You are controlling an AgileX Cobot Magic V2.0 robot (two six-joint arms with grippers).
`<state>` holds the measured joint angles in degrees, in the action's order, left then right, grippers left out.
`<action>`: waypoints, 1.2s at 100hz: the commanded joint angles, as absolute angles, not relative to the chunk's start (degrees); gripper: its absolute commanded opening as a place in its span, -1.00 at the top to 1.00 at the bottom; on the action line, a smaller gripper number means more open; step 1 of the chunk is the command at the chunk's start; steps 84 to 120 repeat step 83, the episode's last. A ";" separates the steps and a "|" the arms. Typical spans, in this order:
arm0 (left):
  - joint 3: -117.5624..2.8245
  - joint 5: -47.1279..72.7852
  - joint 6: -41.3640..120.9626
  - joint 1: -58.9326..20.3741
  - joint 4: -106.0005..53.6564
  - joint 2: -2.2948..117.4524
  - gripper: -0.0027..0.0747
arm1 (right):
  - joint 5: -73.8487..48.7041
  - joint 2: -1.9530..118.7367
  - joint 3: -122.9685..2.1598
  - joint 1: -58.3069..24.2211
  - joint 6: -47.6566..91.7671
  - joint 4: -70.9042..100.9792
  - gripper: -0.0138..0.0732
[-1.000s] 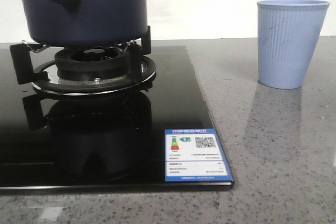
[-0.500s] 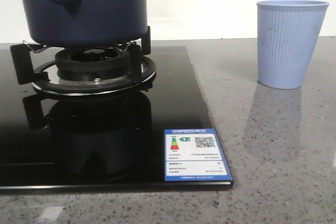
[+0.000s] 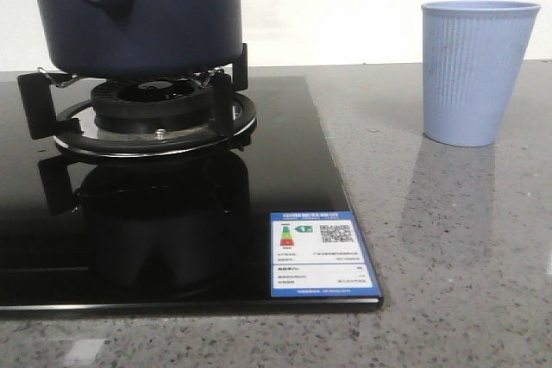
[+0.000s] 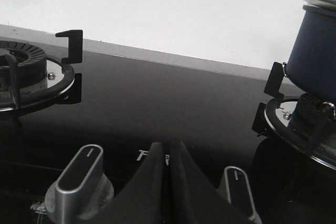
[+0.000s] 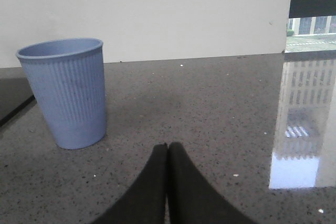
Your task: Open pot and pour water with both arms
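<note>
Both grippers are pressed together with nothing between the fingers: we see the left gripper (image 4: 167,156) closed low over the black glass hob (image 3: 285,152), between two silver control knobs (image 4: 81,174), and the right gripper (image 5: 167,148) closed over the speckled grey counter (image 5: 210,108), near the light blue ribbed cup (image 5: 67,90).

We locate the pot (image 3: 138,15) on the pan supports of the burner (image 3: 151,114), at the left of the front view and well apart from the cup (image 3: 477,71), which stands upright on the counter to the right of the hob. The pot is dark navy blue, matte and round, far wider than the cup, with a stubby side handle whose hollow end faces the camera. In the left wrist view we see its wall (image 4: 315,51) and a pale rim line at the top; we cannot tell whether a lid is on it. An energy label (image 3: 319,252) sits on the hob's near corner.
</note>
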<state>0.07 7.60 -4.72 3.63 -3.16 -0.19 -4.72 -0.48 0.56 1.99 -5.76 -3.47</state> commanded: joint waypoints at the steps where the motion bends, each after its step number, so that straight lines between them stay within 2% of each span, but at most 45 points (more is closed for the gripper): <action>1: 1.96 3.26 -5.27 3.12 -3.73 -1.75 0.98 | -1.71 -1.62 2.20 1.82 -5.94 -3.77 0.85; 120: 1.96 3.26 -5.27 3.12 -3.73 -1.75 0.98 | -2.39 -1.62 2.09 1.82 -5.94 -4.36 0.85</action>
